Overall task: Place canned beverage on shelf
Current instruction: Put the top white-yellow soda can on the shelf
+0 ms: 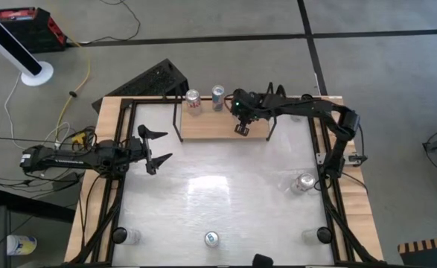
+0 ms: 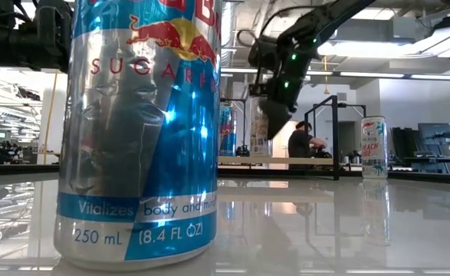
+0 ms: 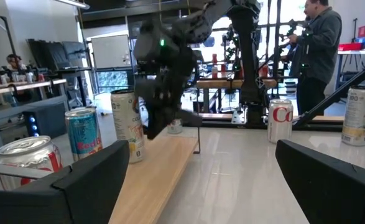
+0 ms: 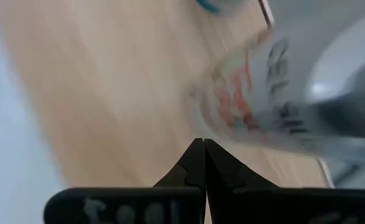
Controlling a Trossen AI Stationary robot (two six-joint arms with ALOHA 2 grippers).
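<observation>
A Red Bull can [image 2: 140, 130] close to the low camera carries the bull emblem, "SUGARFREE" cut off at the can's edge, "Vitalizes body and mind" and "250 mL (8.4 FL OZ)". In the left wrist view a red-and-white can [image 3: 280, 120] on the tabletop shows only a large "Co"; other labels cannot be read.

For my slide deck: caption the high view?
Right gripper shut above the shelf near two cans; left gripper open, waiting.
</observation>
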